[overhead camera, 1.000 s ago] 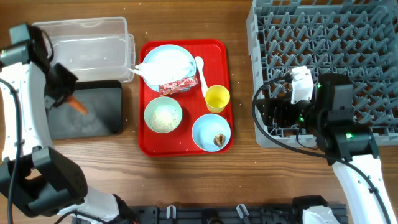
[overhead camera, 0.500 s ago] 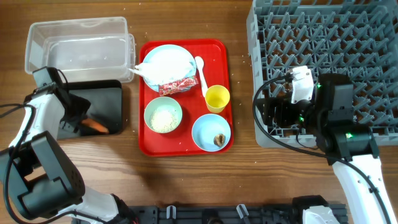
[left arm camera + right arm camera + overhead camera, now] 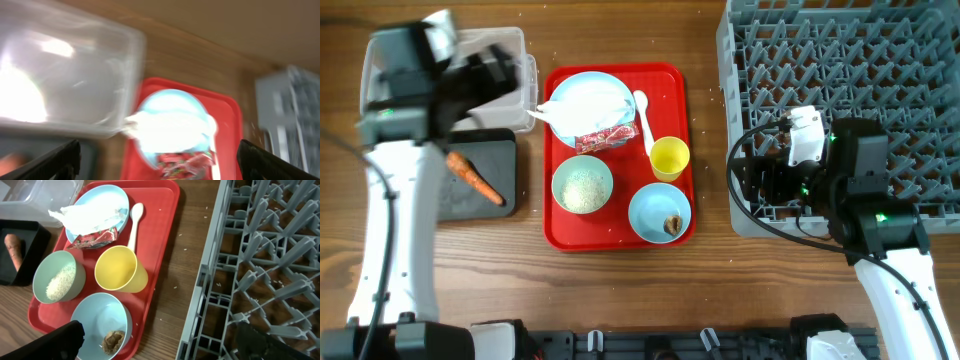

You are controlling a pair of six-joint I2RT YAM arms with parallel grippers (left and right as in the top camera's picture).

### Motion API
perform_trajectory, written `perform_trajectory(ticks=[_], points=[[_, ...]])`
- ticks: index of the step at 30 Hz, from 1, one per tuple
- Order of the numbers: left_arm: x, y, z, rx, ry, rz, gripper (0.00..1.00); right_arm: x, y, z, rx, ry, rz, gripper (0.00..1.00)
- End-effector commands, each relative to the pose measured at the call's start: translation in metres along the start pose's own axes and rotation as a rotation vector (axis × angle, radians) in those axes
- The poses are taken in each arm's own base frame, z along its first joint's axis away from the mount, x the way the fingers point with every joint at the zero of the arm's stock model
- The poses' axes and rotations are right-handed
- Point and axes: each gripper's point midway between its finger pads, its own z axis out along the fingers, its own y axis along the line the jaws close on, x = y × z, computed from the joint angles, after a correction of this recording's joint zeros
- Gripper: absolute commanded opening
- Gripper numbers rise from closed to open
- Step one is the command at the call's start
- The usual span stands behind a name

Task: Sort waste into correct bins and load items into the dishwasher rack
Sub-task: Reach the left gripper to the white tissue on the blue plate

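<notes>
An orange carrot (image 3: pixel 475 178) lies loose in the black tray (image 3: pixel 488 148). My left gripper (image 3: pixel 505 72) hangs open and empty over the clear tub (image 3: pixel 516 42), near its right end. On the red tray (image 3: pixel 620 236) are a pale blue plate (image 3: pixel 582 88) with a crumpled napkin (image 3: pixel 575 108) and a red-and-white wrapper (image 3: pixel 605 137), a white spoon (image 3: pixel 642 110), a yellow cup (image 3: pixel 669 158), a bowl of rice (image 3: pixel 582 185) and a bowl (image 3: pixel 652 205) holding a brown lump (image 3: pixel 673 224). My right gripper (image 3: pixel 752 180) stands open and empty at the left front edge of the grey rack (image 3: pixel 840 60).
Bare wooden table (image 3: pixel 710 150) runs between the red tray and the rack, with stray rice grains on it. The left wrist view is blurred. The right arm's cables arch over the rack's front left corner.
My left gripper has opened and let go of the carrot, which now rests in the black tray. The left arm has risen and swung toward the tub. The right arm has not moved.
</notes>
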Motion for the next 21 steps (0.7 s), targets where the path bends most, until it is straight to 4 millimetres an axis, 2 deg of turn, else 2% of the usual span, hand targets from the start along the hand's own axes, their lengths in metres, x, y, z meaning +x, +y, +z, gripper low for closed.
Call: perform_trajectory(ticks=[1, 3, 4, 5, 6, 8, 10, 13, 21], points=[[0.035, -0.047, 0.054, 0.018, 0.088, 0.297, 1.0, -0.008, 0.002, -0.003, 0.002, -0.018, 0.004, 1.0], [0.053, -0.064, 0.079, 0.043, 0.127, 0.397, 1.0, -0.007, 0.002, -0.003, 0.003, -0.014, 0.006, 1.0], [0.068, -0.068, 0.103, 0.024, 0.16, 0.466, 1.0, -0.005, 0.002, -0.003, 0.003, -0.006, 0.009, 1.0], [0.08, -0.066, 0.119, -0.001, 0.186, 0.497, 1.0, -0.003, 0.002, -0.003, 0.003, 0.003, 0.013, 1.0], [0.099, -0.061, 0.144, -0.032, 0.236, 0.554, 1.0, 0.0, 0.002, -0.003, 0.003, 0.015, 0.016, 1.0], [0.129, -0.05, 0.172, -0.047, 0.322, 0.595, 1.0, 0.005, 0.002, -0.004, 0.004, 0.035, 0.023, 1.0], [0.151, -0.04, 0.188, -0.055, 0.386, 0.599, 1.0, 0.006, 0.001, -0.004, 0.005, 0.037, 0.024, 1.0], [0.182, -0.03, 0.201, -0.018, 0.488, 0.687, 1.0, 0.006, 0.001, -0.004, 0.005, 0.037, 0.024, 1.0], [0.213, -0.015, 0.225, -0.029, 0.56, 0.686, 0.99, 0.006, 0.001, -0.003, 0.005, 0.037, 0.024, 1.0]])
